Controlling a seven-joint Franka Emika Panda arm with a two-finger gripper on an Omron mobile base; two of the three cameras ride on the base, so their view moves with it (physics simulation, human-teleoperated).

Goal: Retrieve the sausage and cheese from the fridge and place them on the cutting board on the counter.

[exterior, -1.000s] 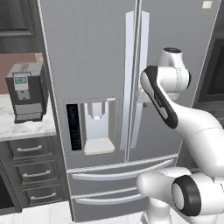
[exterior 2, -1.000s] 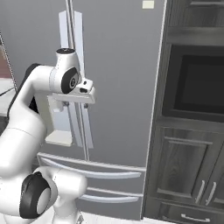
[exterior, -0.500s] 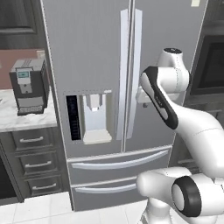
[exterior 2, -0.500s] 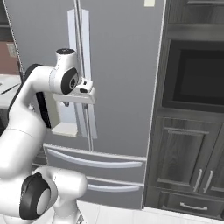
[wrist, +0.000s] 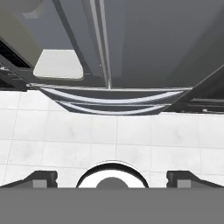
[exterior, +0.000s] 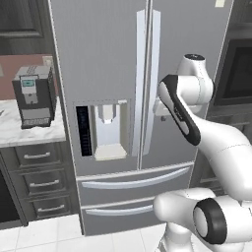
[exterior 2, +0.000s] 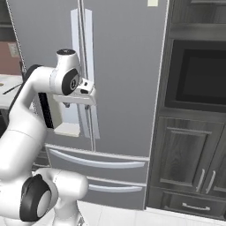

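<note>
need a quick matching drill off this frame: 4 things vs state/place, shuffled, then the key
Things:
1. fridge
2. coffee machine
3. end effector
4. built-in oven

States or places:
A. open, holding nothing
B. set in the dark cabinets right of the fridge
C. doors and both drawers shut
D. standing on the counter left of the fridge

Pairs: 1-C, 2-D, 3-A, 4-B
</note>
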